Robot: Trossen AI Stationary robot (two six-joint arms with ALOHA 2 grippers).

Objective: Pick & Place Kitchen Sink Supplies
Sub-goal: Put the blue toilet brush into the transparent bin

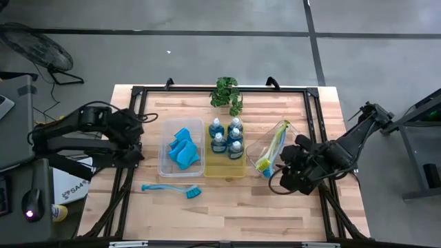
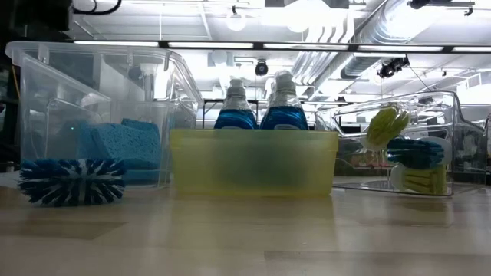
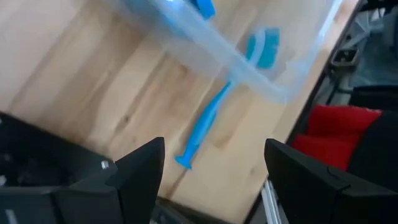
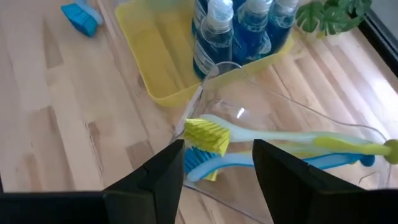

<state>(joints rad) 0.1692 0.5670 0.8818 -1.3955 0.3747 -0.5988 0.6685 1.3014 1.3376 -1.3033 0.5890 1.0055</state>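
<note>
In the overhead view you have three containers in a row across the middle of the wooden table (image 1: 227, 207). The clear tray (image 1: 165, 148) at centre-left holds the blue sponges (image 1: 183, 151), a small cluster lying together in it. Just to its right, the yellow tray (image 1: 225, 170) holds five soap bottles (image 1: 226, 138) standing upright in two rows at its far end; its near end is bare. To the right of that, the clear tilted tray (image 1: 256, 148) sits at an angle to the other two, and you can see a yellow-green brush (image 1: 275, 141) and a blue brush (image 4: 249, 163) lying in it side by side, bristle heads toward the lower end; your right wrist view shows the yellow-green head resting over the blue one. A second blue brush, the loose blue brush (image 1: 172, 189), lies flat on the table below the clear tray in the frame, head pointing right, outside any container. The potted plant (image 1: 227, 93) stands at the top centre of the table, behind the yellow tray. Your left gripper (image 3: 214, 171) sits at the left of the frame, above the table's left edge, fingers spread and carrying nothing. Your right gripper (image 4: 217, 163) is at the right of the frame, just beside the tilted tray's lower end, its fingers parted with nothing between them.
</note>
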